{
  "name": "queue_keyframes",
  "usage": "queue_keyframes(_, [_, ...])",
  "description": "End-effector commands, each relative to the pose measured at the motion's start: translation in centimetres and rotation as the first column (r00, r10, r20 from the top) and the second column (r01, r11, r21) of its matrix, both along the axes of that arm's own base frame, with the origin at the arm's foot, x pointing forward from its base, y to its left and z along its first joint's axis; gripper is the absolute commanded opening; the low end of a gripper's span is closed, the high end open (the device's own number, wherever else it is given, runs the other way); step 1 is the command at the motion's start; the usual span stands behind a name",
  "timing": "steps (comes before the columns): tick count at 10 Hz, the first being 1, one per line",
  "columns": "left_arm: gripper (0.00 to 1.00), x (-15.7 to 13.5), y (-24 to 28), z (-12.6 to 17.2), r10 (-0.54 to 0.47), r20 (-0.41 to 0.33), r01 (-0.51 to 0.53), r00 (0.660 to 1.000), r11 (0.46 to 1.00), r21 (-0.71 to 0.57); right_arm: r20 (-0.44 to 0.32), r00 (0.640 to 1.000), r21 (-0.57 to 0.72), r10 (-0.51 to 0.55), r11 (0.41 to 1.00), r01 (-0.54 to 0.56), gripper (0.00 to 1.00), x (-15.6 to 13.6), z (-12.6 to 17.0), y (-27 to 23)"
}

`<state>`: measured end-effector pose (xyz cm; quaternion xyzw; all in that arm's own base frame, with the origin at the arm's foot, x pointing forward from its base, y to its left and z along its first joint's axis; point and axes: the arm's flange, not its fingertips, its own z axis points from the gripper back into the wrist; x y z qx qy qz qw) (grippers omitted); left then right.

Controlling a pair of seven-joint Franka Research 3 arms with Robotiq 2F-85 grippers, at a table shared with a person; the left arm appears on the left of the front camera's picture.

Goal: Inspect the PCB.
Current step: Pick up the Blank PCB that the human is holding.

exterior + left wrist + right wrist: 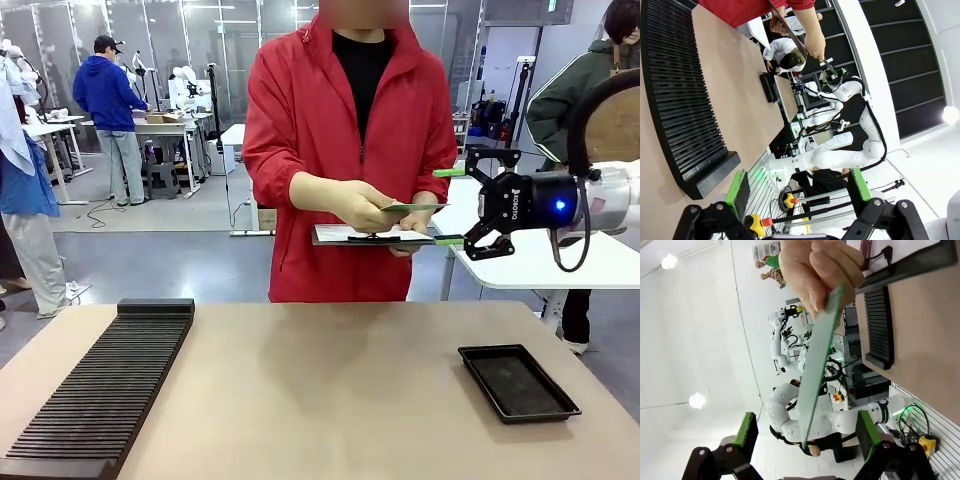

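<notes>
Hanging wide open and empty on the robot's side, the left hand [798, 186] is far from the action. On the surface [330, 390] lie a slotted black rack [100, 390] at the left and a shallow black tray [517, 381] at the right. Beyond them, raised in the air, the right hand [440, 206] is also fully open and grips nothing. The PCB [412, 208] reaches edge-on into the gap between its green pads, apart from both. The person's hand [348, 200] pinches the other end, above a clipboard [345, 234]. I think the danger is in the closing: only the end of this thin board lies between the pads, so it may slip or twist and fall if the person lets go too early.
</notes>
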<state>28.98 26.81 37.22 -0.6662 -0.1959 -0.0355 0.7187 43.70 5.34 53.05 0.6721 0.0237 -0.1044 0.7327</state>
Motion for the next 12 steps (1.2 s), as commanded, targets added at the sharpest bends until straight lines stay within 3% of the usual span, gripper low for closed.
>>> queue_keyframes(1, [1.0,-0.2,0.1,0.3,-0.012,0.001,0.012,1.0,1.0,0.019,-0.049,0.999,0.001,-0.01,1.0,0.01,1.0,1.1,0.4,0.9])
queue_keyframes(4, [1.0,-0.2,0.1,0.3,-0.012,0.001,0.012,1.0,1.0,0.019,-0.054,0.999,0.009,0.001,1.0,-0.001,1.0,1.4,0.4,1.6])
queue_keyframes(6, [1.0,-0.2,0.1,0.3,-0.012,0.001,0.012,1.0,1.0,0.019,-0.059,0.998,0.017,0.017,1.0,-0.016,0.81,1.2,0.4,1.9])
queue_keyframes(7, [1.0,-0.2,0.1,0.3,-0.012,0.001,0.012,1.0,1.0,0.019,-0.072,0.997,0.019,0.02,1.0,-0.018,0.81,1.3,0.4,1.9])
queue_keyframes(8, [1.0,-0.2,0.1,0.3,-0.012,0.001,0.012,1.0,1.0,0.019,-0.073,0.997,0.015,0.02,1.0,-0.019,0.62,1.3,0.3,2.0])
queue_keyframes(9, [1.0,-0.2,0.1,0.3,-0.012,0.001,0.012,1.0,1.0,0.019,-0.073,0.997,0.015,0.025,1.0,-0.024,0.74,1.3,0.3,2.2])
queue_keyframes(10, [1.0,-0.2,0.1,0.3,-0.012,0.001,0.012,1.0,1.0,0.019,-0.071,0.997,0.02,0.029,0.999,-0.028,0.43,1.3,0.2,2.2])
queue_keyframes(11, [1.0,-0.2,0.1,0.3,-0.012,0.001,0.012,1.0,1.0,0.019,-0.07,0.997,0.022,0.03,0.999,-0.029,0.55,1.3,0.1,2.2])
queue_keyframes(12, [1.0,-0.2,0.1,0.3,-0.012,0.001,0.012,1.0,1.0,0.019,-0.068,0.997,0.022,0.031,0.999,-0.029,0.23,1.3,0.0,2.2])
